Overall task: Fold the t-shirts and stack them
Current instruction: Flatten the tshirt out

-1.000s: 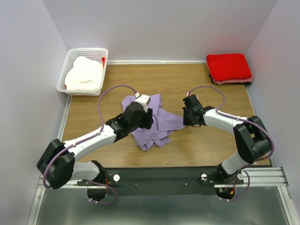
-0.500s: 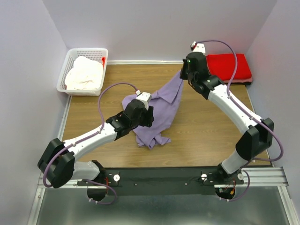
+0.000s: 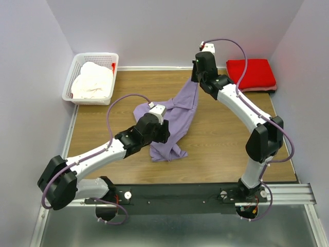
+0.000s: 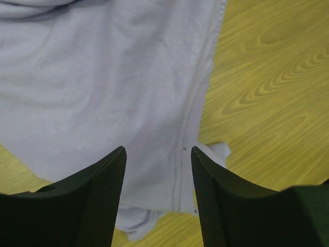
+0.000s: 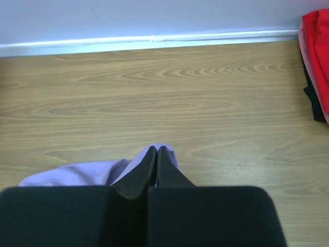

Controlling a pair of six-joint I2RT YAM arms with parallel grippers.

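Observation:
The lavender t-shirt (image 3: 177, 116) hangs stretched from my right gripper (image 3: 195, 80) down to a crumpled heap on the table. That gripper (image 5: 156, 148) is shut on a pinch of the lavender cloth (image 5: 77, 172), raised near the back of the table. My left gripper (image 3: 160, 135) hovers over the shirt's lower part. In the left wrist view it (image 4: 157, 150) is open, with the shirt's hem (image 4: 182, 170) lying below the gap, not held. A folded red t-shirt (image 3: 251, 73) lies at the back right. A cream-white t-shirt (image 3: 91, 81) sits bunched in the basket.
The white lattice basket (image 3: 95, 55) stands at the back left corner. Walls close the table on three sides. The red t-shirt (image 5: 317, 62) rests on thin pink and black layers. Bare wood (image 3: 231, 149) shows at the front right.
My right gripper has lifted the lavender shirt's edge from mid-table up and toward the back, pulling the cloth taut. The left arm has hardly moved.

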